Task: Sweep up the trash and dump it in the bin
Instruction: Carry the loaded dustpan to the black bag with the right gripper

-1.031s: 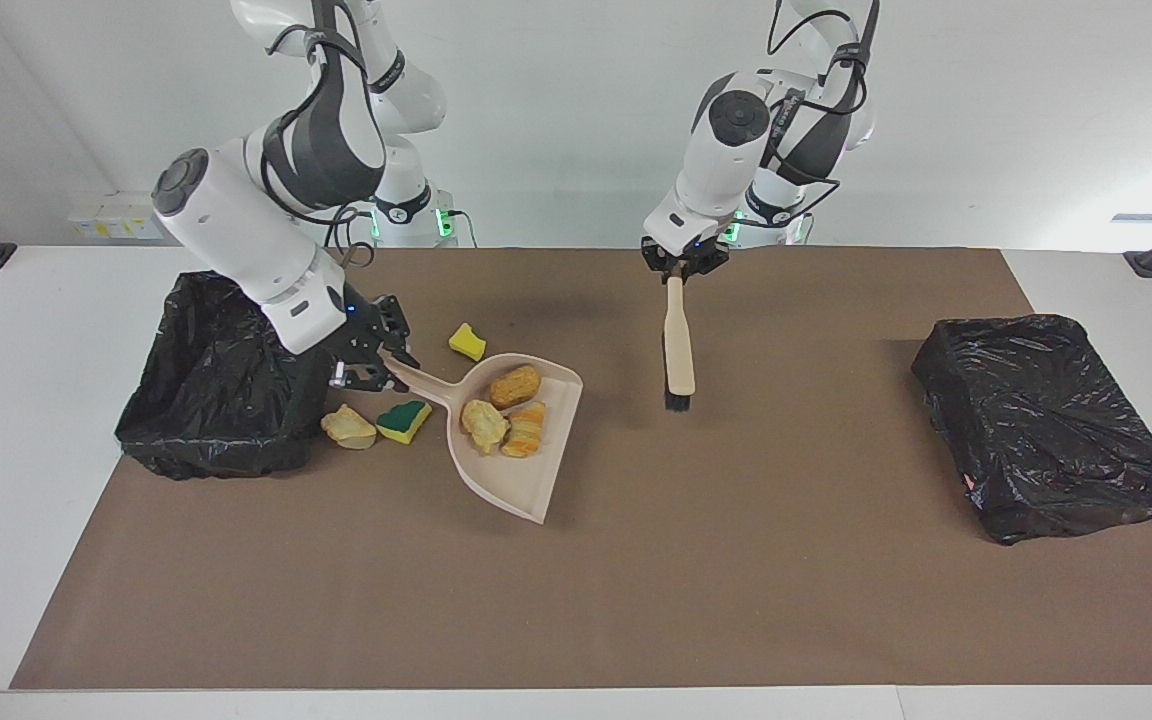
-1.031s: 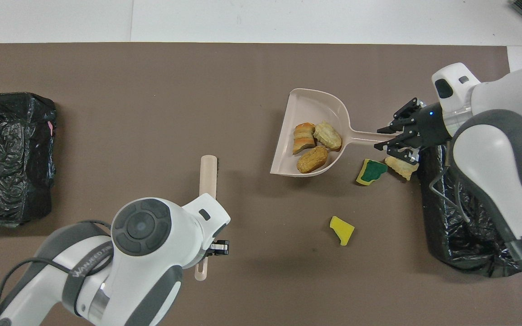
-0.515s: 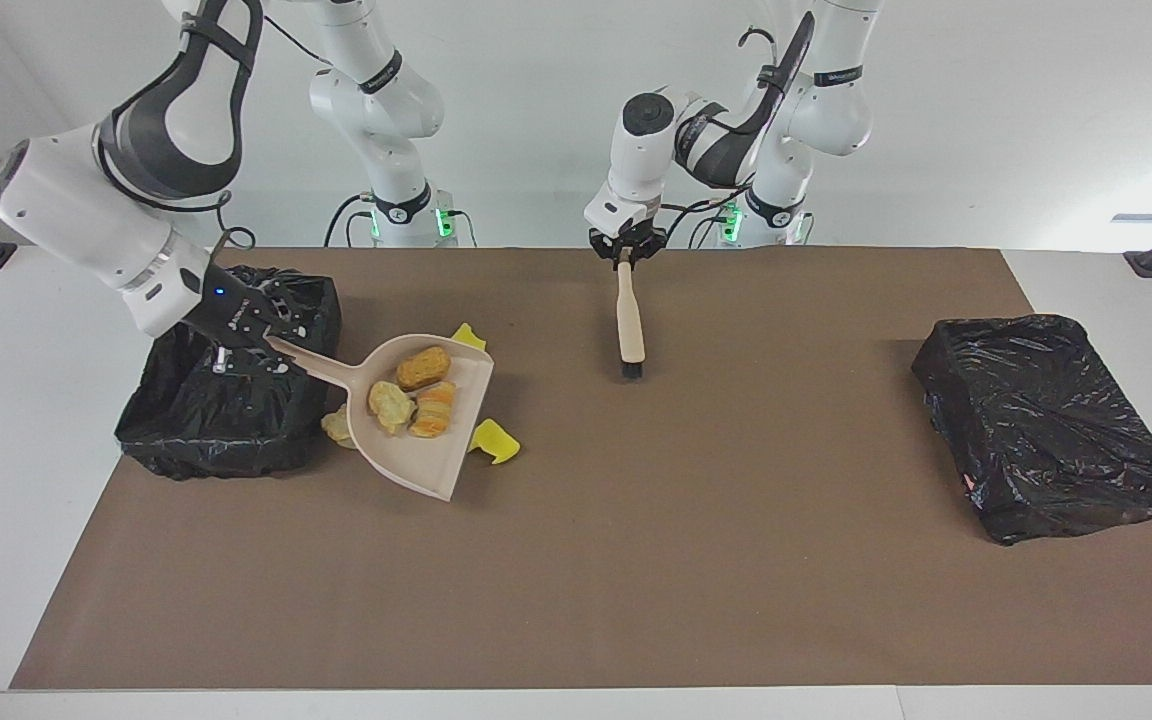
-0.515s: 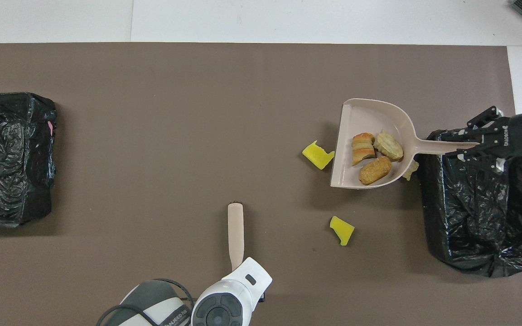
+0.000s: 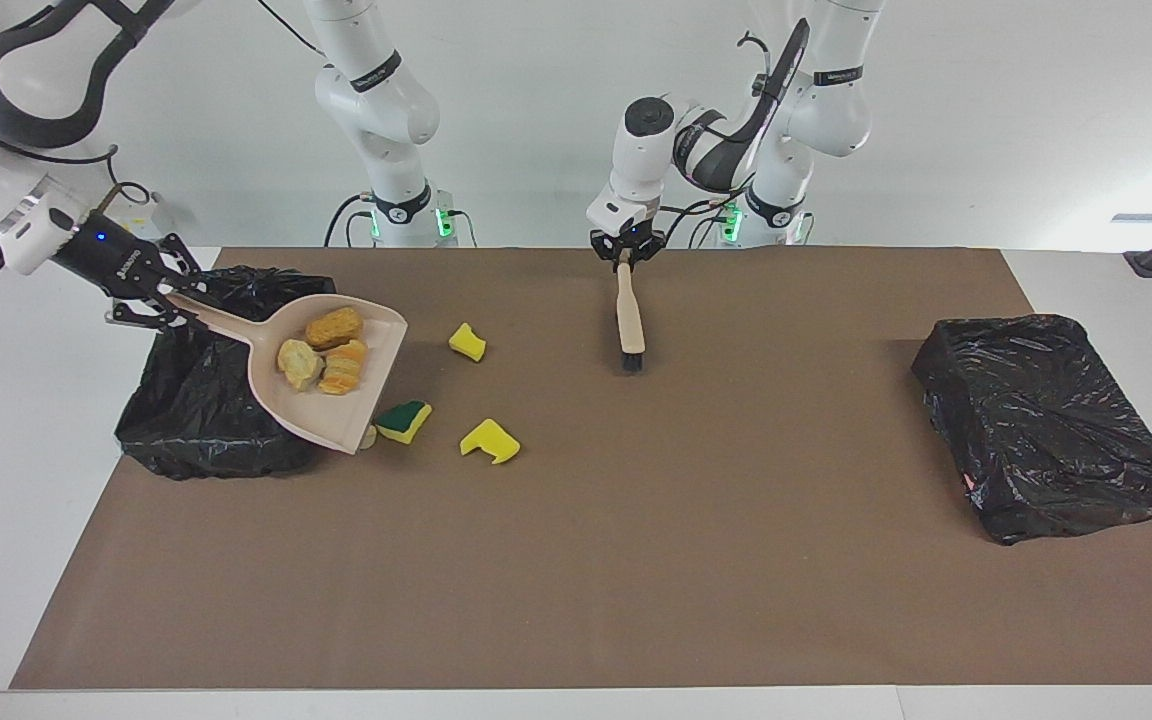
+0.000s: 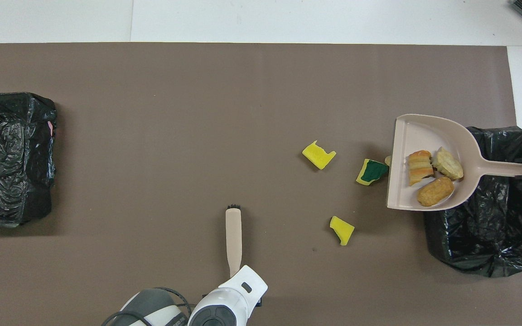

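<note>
We see no words that we can read on any of the things here.

Going across the facing view, first comes the right tool [image 5: 158,298]. It is up in the air over the open black bin [image 5: 198,420] at the right arm's end of the table [image 5: 636,560]. It is clamped tight on the handle of the beige dustpan [image 5: 331,420]. The dustpan is lifted and tilted, and its scoop hangs partly over the bin's edge.

Three brown bread chunks [image 5: 324,353] lie in the dustpan. One more tan chunk [image 5: 367,437] peeks out from under the dustpan's front edge, on the table.

Next is the green-topped sponge piece [image 5: 404,420]. It lies on the table just beside the dustpan's front edge. A yellow sponge piece [image 5: 467,341] lies nearer to the robots than the green-topped one. Another yellow sponge piece [image 5: 490,441] lies near the green-topped one, a bit toward the left arm's end. None of these three is in the dustpan or in the bin.

Then comes the left tool [image 5: 625,257], over the middle of the table's edge by the robots. It is clamped on the handle of the brush [image 5: 629,318]. The brush is held almost flat with its dark bristles pointing away from the robots, well apart from all the trash.

Last is a closed black bag bundle [image 5: 1046,425] at the left arm's end of the table.
</note>
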`<state>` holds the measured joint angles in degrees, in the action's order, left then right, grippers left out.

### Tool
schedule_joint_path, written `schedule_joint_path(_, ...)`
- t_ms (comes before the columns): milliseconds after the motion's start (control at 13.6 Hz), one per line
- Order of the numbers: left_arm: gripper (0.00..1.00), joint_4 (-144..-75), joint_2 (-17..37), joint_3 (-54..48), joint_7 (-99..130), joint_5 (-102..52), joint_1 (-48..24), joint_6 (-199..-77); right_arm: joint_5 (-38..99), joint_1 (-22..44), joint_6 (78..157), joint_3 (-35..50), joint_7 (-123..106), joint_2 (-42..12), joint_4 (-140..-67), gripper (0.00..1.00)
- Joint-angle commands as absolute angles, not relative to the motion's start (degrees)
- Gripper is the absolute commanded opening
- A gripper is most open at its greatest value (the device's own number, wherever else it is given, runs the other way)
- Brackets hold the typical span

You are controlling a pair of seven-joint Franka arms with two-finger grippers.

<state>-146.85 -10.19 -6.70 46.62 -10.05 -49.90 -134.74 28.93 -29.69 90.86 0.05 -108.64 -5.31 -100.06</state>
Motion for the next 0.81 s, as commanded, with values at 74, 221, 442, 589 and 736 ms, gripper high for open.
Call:
schedule_joint_path(74,0.00,-148.10,-11.60,-5.71,47.72,-9.23,-50.45,-135.62,29.97,-30.06,89.12,-0.79,-110.92,-5.01,-98.70,0.00)
schedule_joint_path(221,0.00,-147.66,-11.34,-5.71,47.64,-9.23,-50.10,-135.44,29.97,-30.06,89.12,-0.79,-110.83,-5.01,-98.70,0.00)
schedule_joint_path(442,0.51,-146.60,-11.34,-5.45,47.64,-9.23,-49.83,-134.65,30.06,-30.15,89.03,-0.79,-110.66,-5.01,-98.70,0.00)
schedule_joint_path(589,0.65,-146.51,-11.34,-5.36,47.55,-9.23,-49.66,-134.39,29.97,-30.06,89.03,-0.79,-110.57,-5.01,-98.70,0.00)
schedule_joint_path(736,0.66,-146.51,-11.34,-5.36,47.29,-9.23,-48.96,-134.12,30.06,-30.15,89.03,-0.79,-110.48,-5.01,-98.70,0.00)
